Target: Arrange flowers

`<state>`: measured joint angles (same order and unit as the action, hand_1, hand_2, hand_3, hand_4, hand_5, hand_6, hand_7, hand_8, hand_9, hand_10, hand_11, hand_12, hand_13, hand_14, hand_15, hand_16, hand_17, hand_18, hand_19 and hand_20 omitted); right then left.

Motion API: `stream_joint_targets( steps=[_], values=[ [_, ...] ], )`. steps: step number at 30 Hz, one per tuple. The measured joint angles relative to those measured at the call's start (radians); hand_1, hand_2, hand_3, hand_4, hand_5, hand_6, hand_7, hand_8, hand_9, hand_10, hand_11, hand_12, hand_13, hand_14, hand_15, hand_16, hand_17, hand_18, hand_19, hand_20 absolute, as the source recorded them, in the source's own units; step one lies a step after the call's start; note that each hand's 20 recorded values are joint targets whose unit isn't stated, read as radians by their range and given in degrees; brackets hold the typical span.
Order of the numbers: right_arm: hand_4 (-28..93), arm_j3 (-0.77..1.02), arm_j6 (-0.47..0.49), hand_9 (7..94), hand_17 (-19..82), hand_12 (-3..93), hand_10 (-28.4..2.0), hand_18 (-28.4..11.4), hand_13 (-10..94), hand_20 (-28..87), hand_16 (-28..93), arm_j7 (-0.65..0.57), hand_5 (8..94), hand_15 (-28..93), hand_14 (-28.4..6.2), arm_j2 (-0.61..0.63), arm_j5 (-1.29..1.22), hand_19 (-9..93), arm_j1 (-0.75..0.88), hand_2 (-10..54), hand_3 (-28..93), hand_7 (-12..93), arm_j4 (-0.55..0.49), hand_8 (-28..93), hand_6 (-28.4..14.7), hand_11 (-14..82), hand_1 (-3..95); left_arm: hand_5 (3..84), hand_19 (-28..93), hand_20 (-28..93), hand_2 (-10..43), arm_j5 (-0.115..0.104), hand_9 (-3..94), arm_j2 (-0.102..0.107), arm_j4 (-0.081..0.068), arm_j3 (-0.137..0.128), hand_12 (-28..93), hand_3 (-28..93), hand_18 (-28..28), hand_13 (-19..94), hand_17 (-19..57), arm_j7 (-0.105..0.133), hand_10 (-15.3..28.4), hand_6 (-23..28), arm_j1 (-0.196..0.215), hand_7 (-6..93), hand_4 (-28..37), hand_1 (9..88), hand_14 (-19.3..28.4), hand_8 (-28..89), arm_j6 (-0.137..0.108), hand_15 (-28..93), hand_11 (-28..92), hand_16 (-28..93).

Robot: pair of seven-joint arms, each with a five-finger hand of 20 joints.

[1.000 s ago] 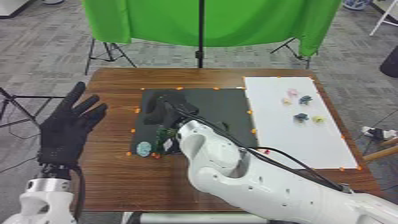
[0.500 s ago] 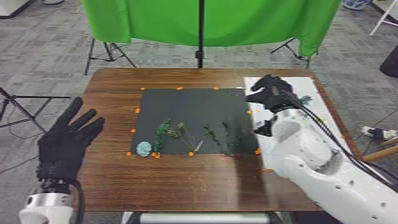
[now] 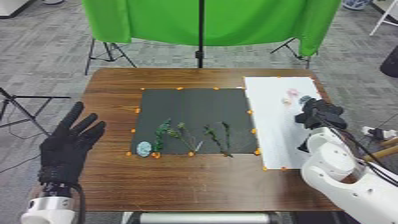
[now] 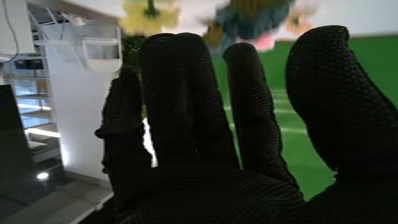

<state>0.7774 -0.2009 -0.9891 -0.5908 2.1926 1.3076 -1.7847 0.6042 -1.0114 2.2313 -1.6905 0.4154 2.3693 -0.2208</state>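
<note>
In the head view my left hand (image 3: 64,152) is held over the table's left side, fingers straight. My right hand (image 3: 320,113) is over the right part of the white sheet (image 3: 271,127), covering some flower heads. Just beyond it lie a pink flower (image 3: 292,92) and a teal one (image 3: 306,99). On the dark mat (image 3: 191,107) are green stems (image 3: 162,132) and a pale blue flower (image 3: 144,147). In the right wrist view the right hand (image 4: 204,190) has straight fingers and holds nothing; a yellow flower (image 4: 149,17) and a blue flower (image 4: 253,17) appear beyond the fingertips.
Orange markers (image 3: 179,88) line the mat and sheet on the brown table (image 3: 178,180). Behind the table hangs a green cloth (image 3: 213,25) on a stand with a black pole (image 3: 201,57).
My right hand has moved from the dark mat across to the right side of the white sheet, uncovering the stems. My left hand has stayed nearly still.
</note>
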Motion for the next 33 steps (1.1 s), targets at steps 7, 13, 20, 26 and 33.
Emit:
stream_joint_targets(
  steps=[7,13,20,26,33],
  values=[
    [-28,-0.146,0.051,77.3,23,23.4,-9.7,-24.7,66,43,18,-0.020,69.8,65,-8.7,-0.026,-0.001,78,-0.122,-9.5,73,17,0.080,-8,2.4,18.5,48.4,31.0,57,1,6.3,-0.001,29.0,0.001,0.000,0.006,9,78,28.4,21,-10.0,0.008,18.0,5.0,0.002,11.5,-28.3,21.6,27.0,-11,-0.001,41,18,-8],
    [-28,-0.185,0.039,93.5,32,33.5,-6.2,-20.5,78,44,29,-0.027,85.9,58,-2.7,-0.054,0.036,82,-0.184,-9.5,66,19,0.139,2,1.9,12.8,60.3,31.0,57,1,6.3,-0.001,29.0,0.001,0.000,0.007,9,78,28.4,21,-10.0,0.008,18.0,5.0,0.001,11.5,-28.3,21.6,26.9,-11,-0.001,41,18,-8],
    [-28,-0.047,-0.052,93.7,33,33.0,-5.9,-20.6,80,44,29,-0.024,87.2,58,-2.9,-0.059,0.091,82,-0.054,-9.5,68,19,0.067,2,0.9,14.5,60.6,31.0,57,1,6.6,0.000,28.9,-0.004,0.000,0.001,9,78,28.4,21,-10.0,-0.004,18.0,5.1,0.001,11.6,-28.3,21.2,26.9,-11,-0.001,41,18,-8],
    [-28,-0.082,-0.168,93.7,33,33.1,-6.1,-20.3,80,44,29,0.031,87.1,59,-3.3,-0.062,0.143,82,-0.024,-9.5,68,18,-0.063,3,0.7,15.0,60.2,31.0,57,1,6.8,-0.001,29.0,-0.004,0.003,-0.007,9,77,28.4,21,-10.0,-0.003,18.0,5.0,0.006,11.6,-28.3,20.3,27.0,-11,-0.001,41,18,-8],
    [-28,-0.357,-0.183,93.7,33,34.3,-6.4,-19.4,78,44,29,0.260,86.5,60,-3.4,-0.225,0.029,81,-0.242,-9.5,69,19,0.000,3,1.0,14.4,59.5,31.0,57,1,6.9,0.000,29.1,0.002,0.007,-0.010,9,77,28.4,21,-9.9,-0.002,18.0,5.0,0.008,11.5,-28.3,20.3,27.0,-11,-0.002,41,18,-8]
  ],
)
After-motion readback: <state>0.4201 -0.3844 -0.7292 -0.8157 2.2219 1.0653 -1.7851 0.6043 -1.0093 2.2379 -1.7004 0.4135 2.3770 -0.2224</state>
